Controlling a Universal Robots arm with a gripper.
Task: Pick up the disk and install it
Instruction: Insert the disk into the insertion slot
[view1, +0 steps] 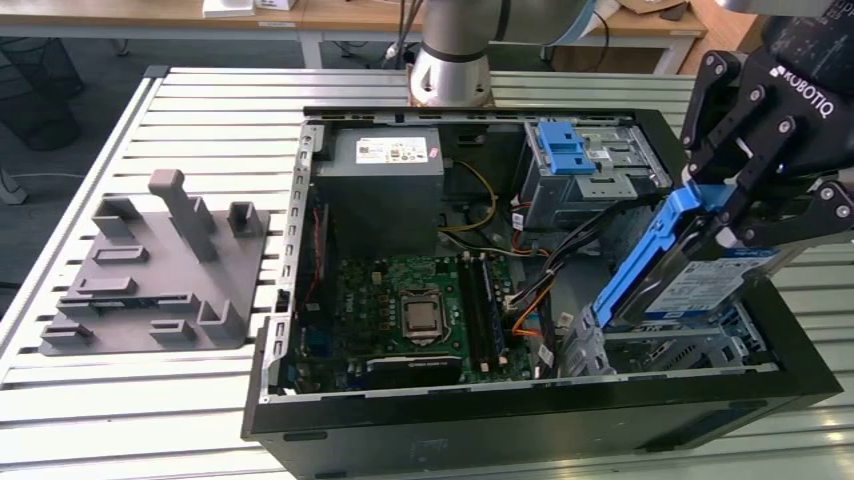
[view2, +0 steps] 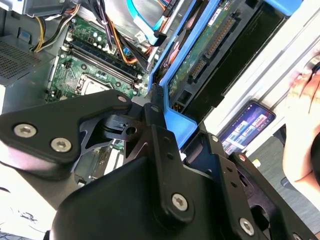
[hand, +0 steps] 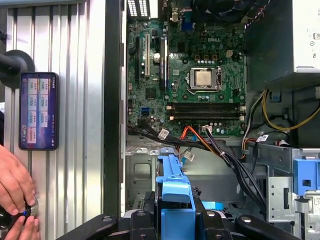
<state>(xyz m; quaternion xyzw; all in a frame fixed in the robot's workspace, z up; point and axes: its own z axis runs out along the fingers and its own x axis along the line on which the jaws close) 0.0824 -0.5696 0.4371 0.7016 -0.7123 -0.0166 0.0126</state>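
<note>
– On the exterior view's left, what sits on the counter (view1: 200, 100)?
– 1 grey moulded fixture (view1: 154, 270) with upright posts. Just beside it lies the open computer case (view1: 534, 425), on its side.
– And inside the case, moving rightward?
– The grey box with a white sticker (view1: 387, 165) comes before anything else, with the green motherboard (view1: 407, 310) nearer the camera. Then loose cables (view1: 534, 300), then the grey cage with a blue latch (view1: 587, 160) by the far wall.
– Where is the disk?
– Over the case's right end. The disk (view1: 697, 285) hangs tilted, label facing up, its blue bracket (view1: 647, 255) framing it. Its lower end is down by the metal bay (view1: 667, 350) in the case's corner; whether they touch I cannot tell.
– And the tool?
– The tool (view1: 727, 215) is clamped on the disk's upper end, drawn in tight against the bracket. In the first wrist view the blue frame sits gripped between 2 black fingers (hand: 215, 227).
– Anything outside the case?
– In the first wrist view a phone (hand: 39, 111) lies on the counter's slats, and a person's hand (hand: 15, 182) rests near it.
</note>
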